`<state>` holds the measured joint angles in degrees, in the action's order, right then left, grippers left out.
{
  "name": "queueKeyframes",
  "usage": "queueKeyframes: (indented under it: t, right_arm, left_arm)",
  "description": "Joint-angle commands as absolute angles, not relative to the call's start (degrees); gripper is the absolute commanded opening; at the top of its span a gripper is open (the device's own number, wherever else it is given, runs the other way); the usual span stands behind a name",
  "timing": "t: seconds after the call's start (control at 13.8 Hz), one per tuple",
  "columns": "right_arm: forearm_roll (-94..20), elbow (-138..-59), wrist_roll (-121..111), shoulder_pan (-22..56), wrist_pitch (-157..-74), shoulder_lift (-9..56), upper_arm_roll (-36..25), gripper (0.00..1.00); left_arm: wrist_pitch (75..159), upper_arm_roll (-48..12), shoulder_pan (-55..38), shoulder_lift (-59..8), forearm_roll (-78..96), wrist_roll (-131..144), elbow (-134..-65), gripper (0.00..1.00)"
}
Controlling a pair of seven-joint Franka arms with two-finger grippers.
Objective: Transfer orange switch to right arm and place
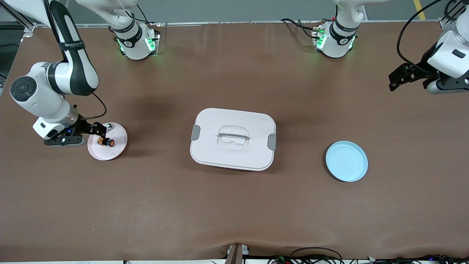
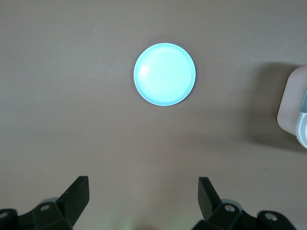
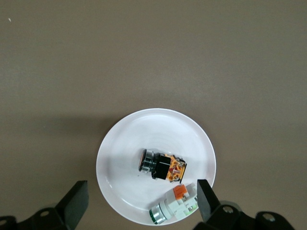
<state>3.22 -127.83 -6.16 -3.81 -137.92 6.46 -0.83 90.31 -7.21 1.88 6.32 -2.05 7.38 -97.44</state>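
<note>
Brown surface (image 1: 234, 205) carries all items. Largest item: a white lidded container (image 1: 233, 139) with grey side clips and a recessed handle, lying at the middle of the surface.

Right arm (image 1: 55, 88) reaches down at its own end of the surface. Right pincer (image 1: 96, 131) hangs over the edge of a pale pink plate (image 1: 119, 141), fingers apart, holding nothing.

Left arm (image 1: 447, 55) waits high at the edge of its own end of the surface. Left pincer (image 1: 397, 79) hangs over bare surface, fingers apart, holding nothing; its wrist view looks down on the blue plate.

Light blue plate (image 1: 346, 161) sits toward the left arm's end, a little nearer the front camera than the container, with nothing on it.

Pale pink plate sits toward the right arm's end, well apart from the container.

Orange switch (image 1: 106, 141) lies on its side on the pink plate, near the plate's centre, untouched by either pincer.

A small clear-silver piece (image 3: 173, 204) with a green ring at one end and an orange bit at the other lies at the plate's rim, just beside the switch
</note>
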Motion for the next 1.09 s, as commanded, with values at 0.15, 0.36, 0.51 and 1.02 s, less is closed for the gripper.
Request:
queueKeyframes:
  t: [0.15, 0.36, 0.51, 1.02]
  right_arm:
    - [2.0, -122.1, -5.0, -1.5, -121.3, 0.2, -0.9, 1.0]
    - [2.0, -115.4, -5.0, -1.1, -110.2, -1.4, -0.8, 1.0]
    - [2.0, -109.3, -4.9, -1.1, -104.4, -1.3, -0.8, 1.0]
    - [-0.5, -99.7, -0.5, -0.9, -100.9, -0.7, -0.9, 1.0]
  left_arm:
    - [89.8, -7.6, 2.1, 6.0, -2.8, 6.2, -96.5, 1.0]
    - [89.8, -7.6, 2.0, 6.0, -2.7, 6.2, -96.5, 1.0]
    - [89.8, -7.6, 2.1, 6.1, -2.7, 6.2, -96.5, 1.0]
    - [89.7, -7.6, 2.1, 6.1, -2.7, 6.2, -96.5, 1.0]
